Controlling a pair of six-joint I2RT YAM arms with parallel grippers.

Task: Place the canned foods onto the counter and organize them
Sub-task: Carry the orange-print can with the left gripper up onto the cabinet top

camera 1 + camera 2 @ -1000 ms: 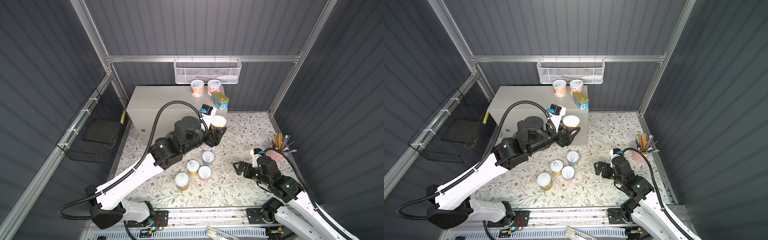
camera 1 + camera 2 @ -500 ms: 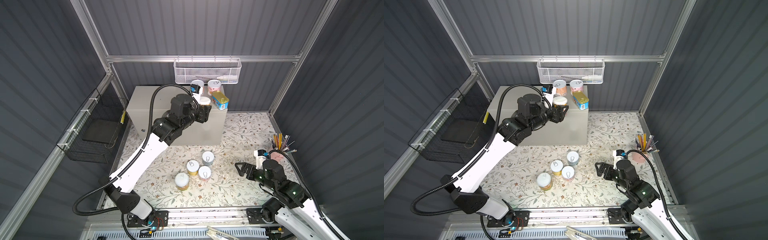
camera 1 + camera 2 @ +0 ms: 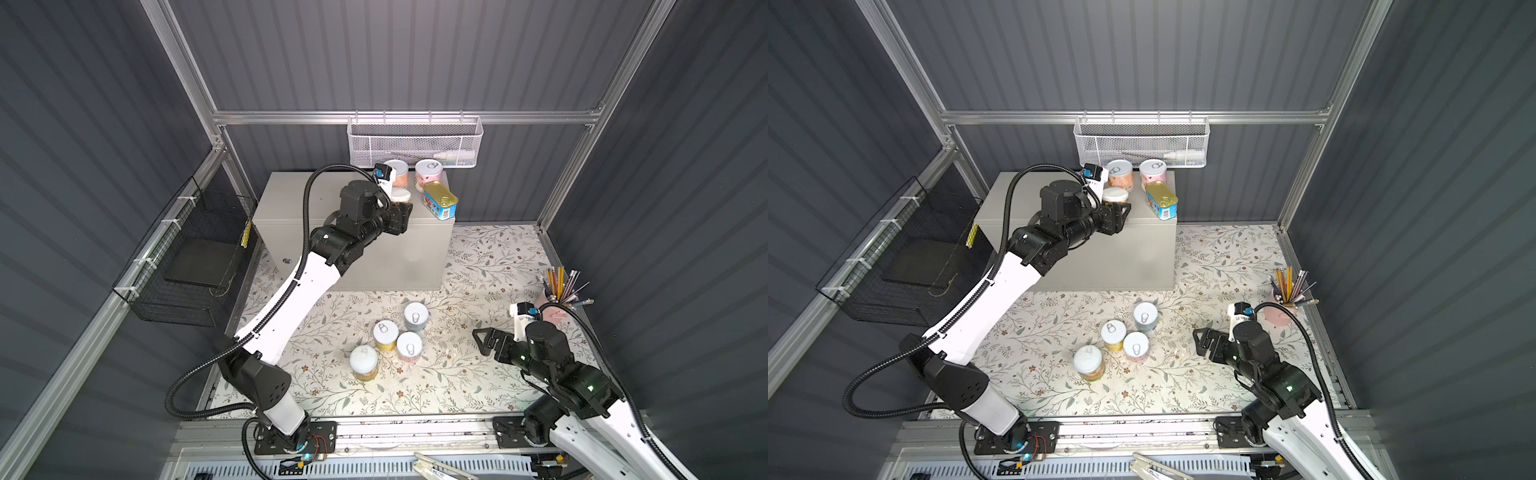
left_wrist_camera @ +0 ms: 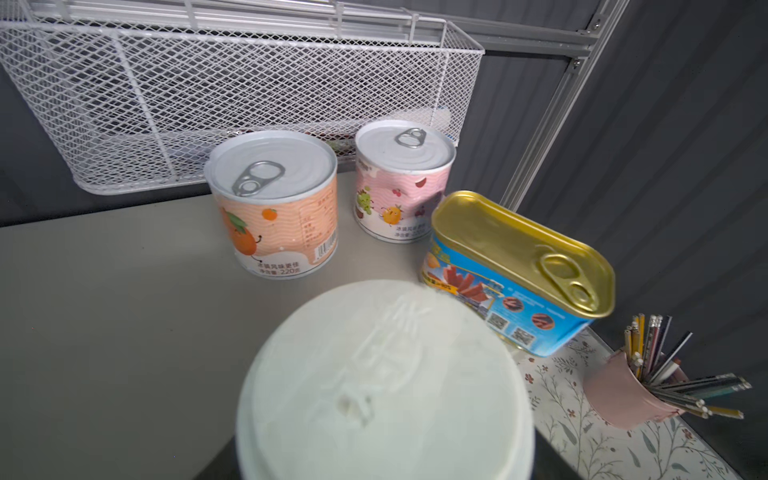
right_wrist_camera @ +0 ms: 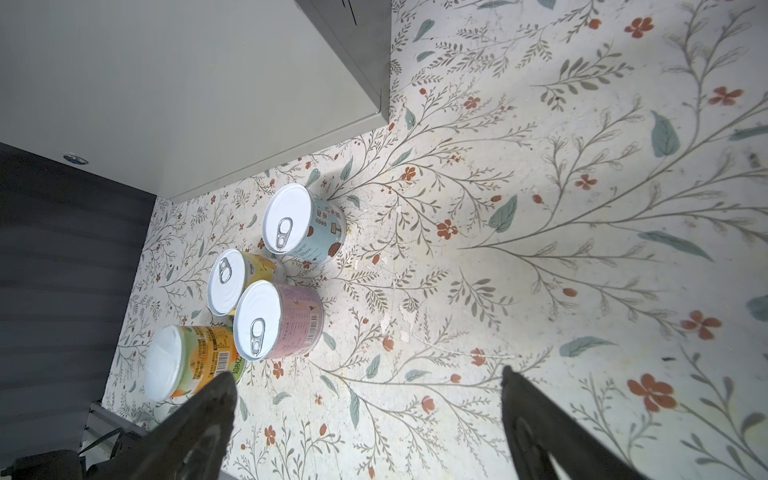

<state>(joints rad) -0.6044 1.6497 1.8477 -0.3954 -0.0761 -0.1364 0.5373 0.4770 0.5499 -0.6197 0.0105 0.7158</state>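
My left gripper [image 3: 400,211] is shut on a white-lidded can [image 3: 401,194] over the beige counter [image 3: 291,203]; its fingers are hidden under the lid [image 4: 384,382] in the left wrist view. I cannot tell whether this can touches the top. Just beyond it on the counter stand an orange can [image 4: 274,199], a pink can [image 4: 405,178] and a gold-topped blue tin [image 4: 519,266]. Down on the floral mat are a pale blue can [image 5: 305,224], a yellow can [image 5: 239,280], a pink can [image 5: 278,320] and a white-lidded orange can [image 5: 183,368]. My right gripper [image 5: 365,399] hangs open and empty to their right.
A white mesh basket [image 3: 415,141] hangs on the back wall just above the counter's cans. A black wire basket [image 3: 187,257] is fixed to the left wall. A pink pencil cup [image 3: 555,301] stands at the right edge of the mat, behind my right arm.
My left arm has carried the white-lidded can from in front of the counter back over its top, near the orange can. My right arm has drawn back slightly.
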